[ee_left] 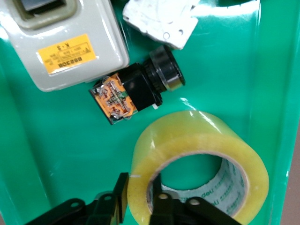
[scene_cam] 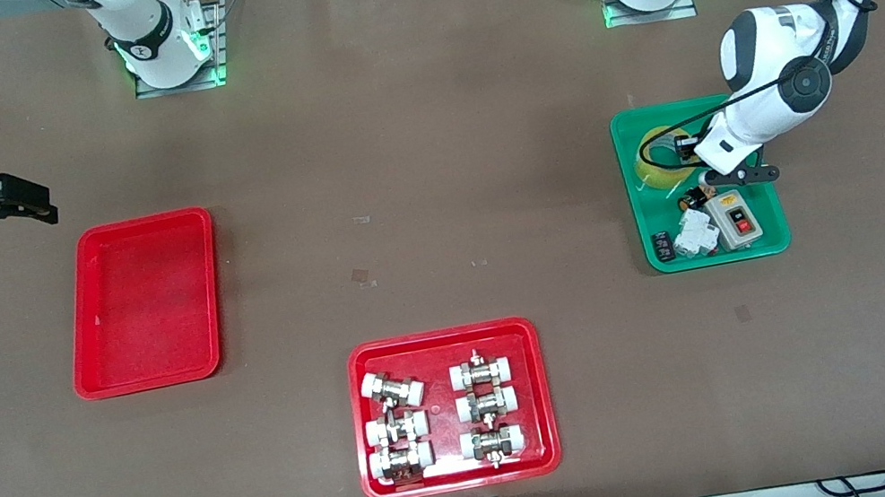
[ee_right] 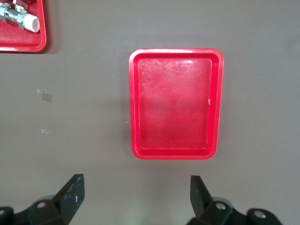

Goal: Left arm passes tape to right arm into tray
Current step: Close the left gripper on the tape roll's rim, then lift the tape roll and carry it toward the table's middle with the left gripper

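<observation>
Bare table point(scene_cam: 409, 163) between green tray point(scene_cam: 777, 242) and red tray point(scene_cam: 89, 384)

In the front view the white left arm's wrist partly hides its black gripper and covers part of the translucent yellow roll of packing tape point(scene_cam: 657, 156). The left wrist view's edge crops the grey switch box point(ee_left: 61, 42).

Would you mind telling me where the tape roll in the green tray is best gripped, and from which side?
Grip the tape across its wall, one finger in the core and one outside, coming from above: it lies flat in the green tray, hole up. The left gripper is shut on it just so.
</observation>
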